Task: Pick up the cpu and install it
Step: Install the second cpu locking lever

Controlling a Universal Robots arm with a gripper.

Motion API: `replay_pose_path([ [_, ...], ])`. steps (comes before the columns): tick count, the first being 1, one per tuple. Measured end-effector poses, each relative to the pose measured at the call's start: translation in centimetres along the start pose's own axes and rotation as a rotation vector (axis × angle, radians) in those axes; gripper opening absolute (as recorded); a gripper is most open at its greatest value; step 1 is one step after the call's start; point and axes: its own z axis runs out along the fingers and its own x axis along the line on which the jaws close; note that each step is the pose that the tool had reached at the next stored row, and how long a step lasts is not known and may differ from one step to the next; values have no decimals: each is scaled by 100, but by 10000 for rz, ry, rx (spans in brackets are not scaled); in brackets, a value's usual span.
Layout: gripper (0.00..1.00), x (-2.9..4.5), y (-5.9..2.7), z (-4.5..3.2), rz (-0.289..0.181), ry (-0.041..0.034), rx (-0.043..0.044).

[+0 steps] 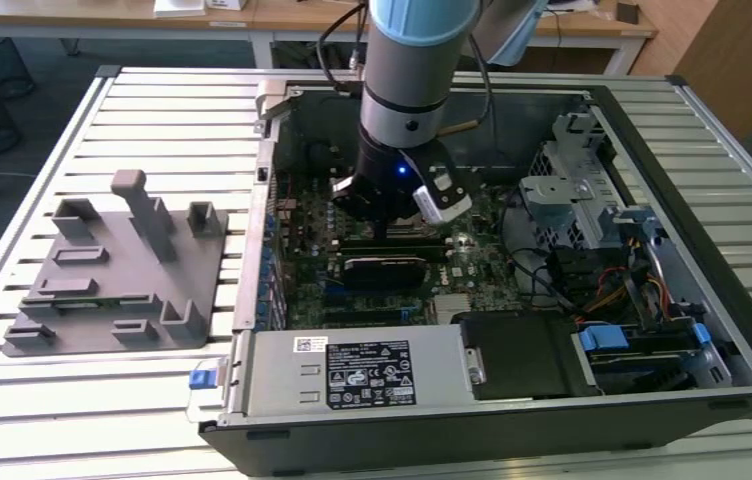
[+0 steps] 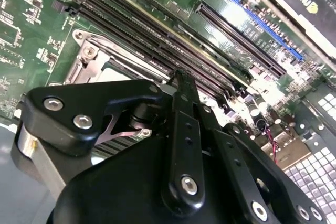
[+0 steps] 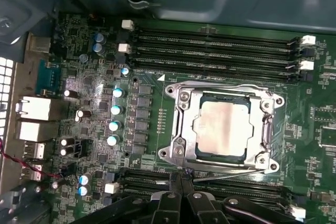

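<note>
The cpu [image 3: 220, 127], a pale silver square, lies flat in the metal socket [image 3: 181, 108] on the green motherboard, with the socket frame around its rim. My gripper [image 3: 181, 176] hovers just beside the socket's edge, by the thin lever [image 3: 231, 173]. Its black fingers are pressed together and hold nothing. In the second wrist view the gripper [image 2: 178, 80] points down next to the socket [image 2: 97, 56]. In the exterior view the gripper [image 1: 383, 212] reaches down into the open computer case, over the motherboard.
Memory slots [image 3: 215, 40] run along both sides of the socket. A black card [image 1: 383, 270] lies just in front of the gripper, a power supply [image 1: 349, 372] nearer the case front, and drive cages [image 1: 576, 160] at the exterior view's right. A grey tray with posts [image 1: 109, 270] sits outside the case.
</note>
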Motion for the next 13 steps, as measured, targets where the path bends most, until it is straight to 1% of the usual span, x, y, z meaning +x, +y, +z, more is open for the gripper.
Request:
replay_pose_path([
  [3, 11, 12, -10, 16, -6, -6, -76],
  [7, 11, 24, -38, 23, -13, -19, -236],
  [8, 11, 27, -48, 23, -14, -21, -264],
  [13, 11, 50, -78, 28, -19, -28, -344],
])
